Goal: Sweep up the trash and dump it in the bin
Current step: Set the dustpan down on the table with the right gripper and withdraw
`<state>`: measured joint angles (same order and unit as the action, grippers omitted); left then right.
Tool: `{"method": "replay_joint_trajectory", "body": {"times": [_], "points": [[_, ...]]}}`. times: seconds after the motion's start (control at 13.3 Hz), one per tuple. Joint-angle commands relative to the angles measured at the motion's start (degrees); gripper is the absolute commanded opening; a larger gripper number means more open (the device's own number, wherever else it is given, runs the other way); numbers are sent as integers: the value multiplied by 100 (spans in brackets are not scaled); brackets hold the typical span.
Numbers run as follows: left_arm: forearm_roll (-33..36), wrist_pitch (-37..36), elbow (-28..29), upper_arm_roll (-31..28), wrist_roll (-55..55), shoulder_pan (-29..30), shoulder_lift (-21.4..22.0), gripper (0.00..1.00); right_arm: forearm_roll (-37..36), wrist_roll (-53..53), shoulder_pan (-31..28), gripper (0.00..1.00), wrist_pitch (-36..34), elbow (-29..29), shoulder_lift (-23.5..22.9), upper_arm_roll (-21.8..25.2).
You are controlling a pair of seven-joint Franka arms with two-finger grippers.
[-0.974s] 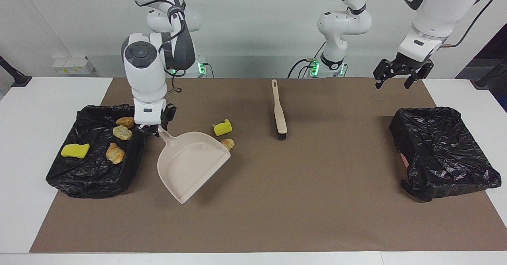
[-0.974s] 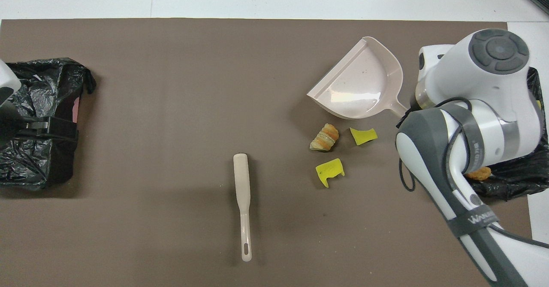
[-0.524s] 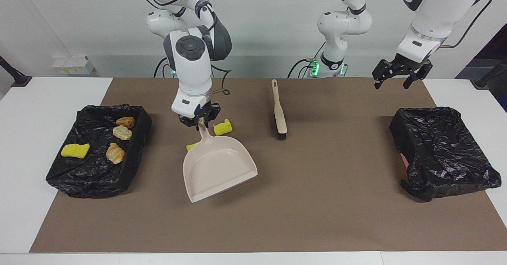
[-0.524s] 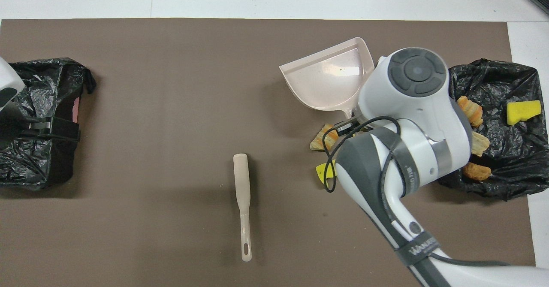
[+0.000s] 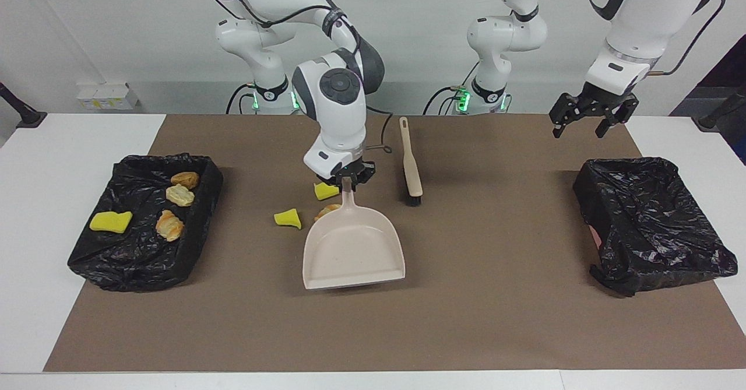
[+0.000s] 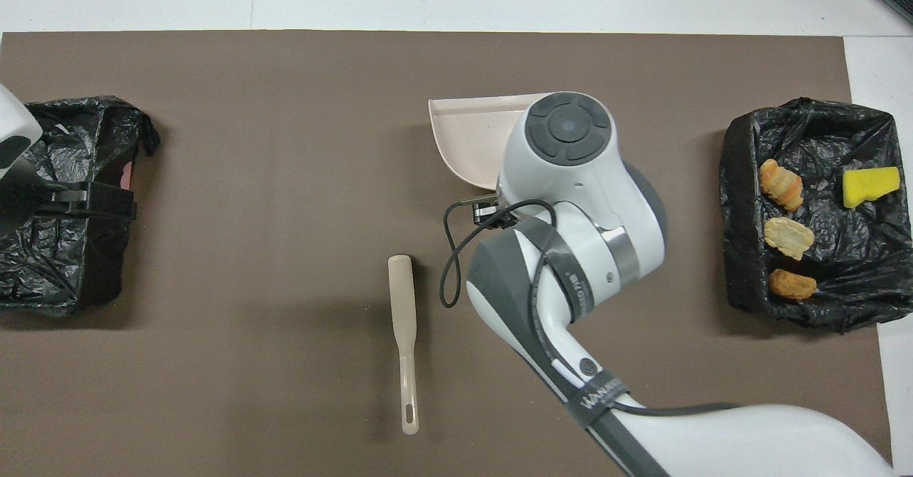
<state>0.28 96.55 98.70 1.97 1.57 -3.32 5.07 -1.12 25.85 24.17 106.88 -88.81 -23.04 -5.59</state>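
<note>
Facing view. Right claw [image 5: 346, 178]: closed on the handle of the dustpan [image 5: 353, 249], which is hanging pan-down with its lip at or just above the worktop [image 5: 478, 320]; contact is hard to judge here.
Trash, loose: three bits are lying beside the handle, toward the right arm's end: a yellow wedge [image 5: 325, 190], a second yellow wedge [image 5: 288, 218] and a tan pastry [image 5: 327, 210] touching or nearly touching the pan's rim.
Trash, binned: four bits are sitting in the bin [image 5: 192, 244] at the right arm's end.
Brush [image 5: 410, 162]: lying free beside the pan, toward the left arm's end.
Left claw [image 5: 590, 116]: waiting in the air over the worktop near the second bin [image 5: 653, 227], fingers spread, holding nothing.

Overhead view. The right arm is covering the loose bits; the pan's lip and much of its left side are showing.

Handling. The bits are looking light and soft: foam likely squashing, pastry likely crumbling, both apt to skid or roll when pushed. They are better swept than pinched. The brush is looking stiff and light; its slim handle end, nearest the robots, is the place to grip.
</note>
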Motion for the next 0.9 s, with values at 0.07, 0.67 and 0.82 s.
{"method": "replay_joint_trajectory", "body": {"times": [0.07, 0.67, 0.82], "points": [[-2, 127, 123, 23, -69, 42, 55, 100, 59, 287, 193, 0, -203, 1416, -1219, 59], [-28, 1021, 10, 23, -8, -19, -340, 100, -142, 526, 360, 100, 8, 1612, -1449, 59], [-168, 1452, -183, 31, -8, -11, -585, 100, -187, 465, 369, 100, -18, 1595, -1345, 24]]}}
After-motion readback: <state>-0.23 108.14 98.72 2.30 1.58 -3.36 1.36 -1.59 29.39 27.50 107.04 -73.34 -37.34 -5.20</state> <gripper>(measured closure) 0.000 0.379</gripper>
